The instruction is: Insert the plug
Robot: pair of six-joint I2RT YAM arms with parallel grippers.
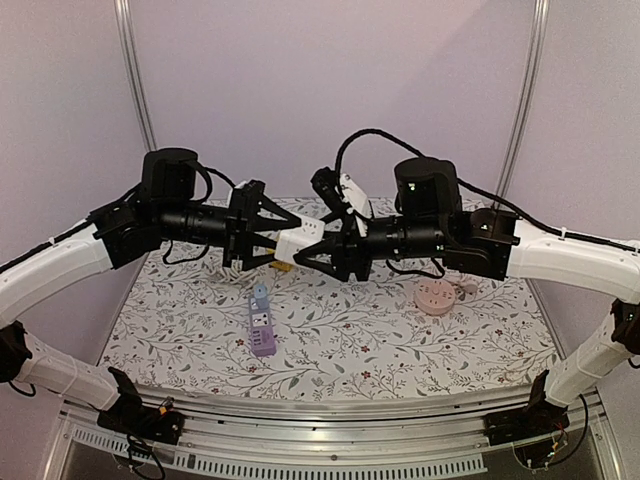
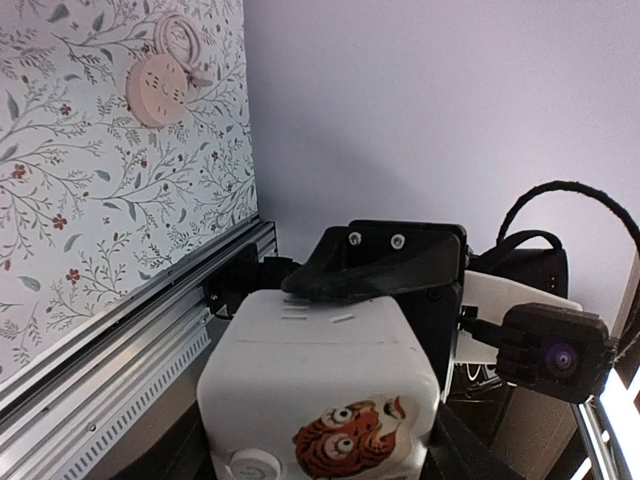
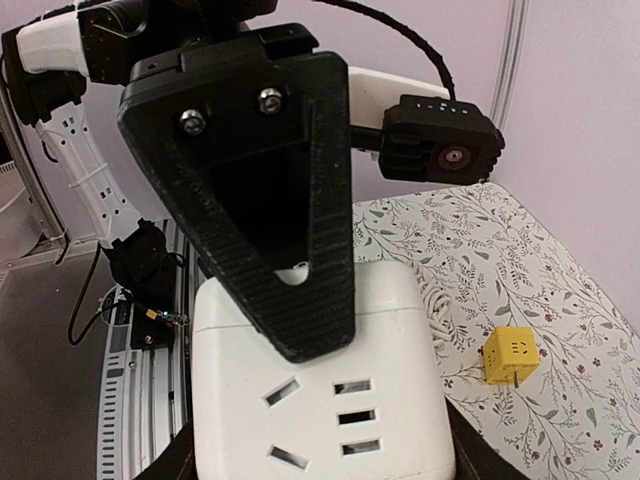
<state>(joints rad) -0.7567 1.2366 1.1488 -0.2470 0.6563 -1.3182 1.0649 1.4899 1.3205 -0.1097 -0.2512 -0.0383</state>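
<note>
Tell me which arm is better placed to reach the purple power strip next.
Left, probably. Both the left hand and right hand grip the white cube mid-air, but the purple power strip lies on the table left of centre, below the left hand; the right arm would reach across.

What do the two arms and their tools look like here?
Left arm and right arm: white link shells, black joints. Left tool and right tool: black, with triangular ribbed fingers fixed by two screws. Black cables loop over the wrists.
</note>
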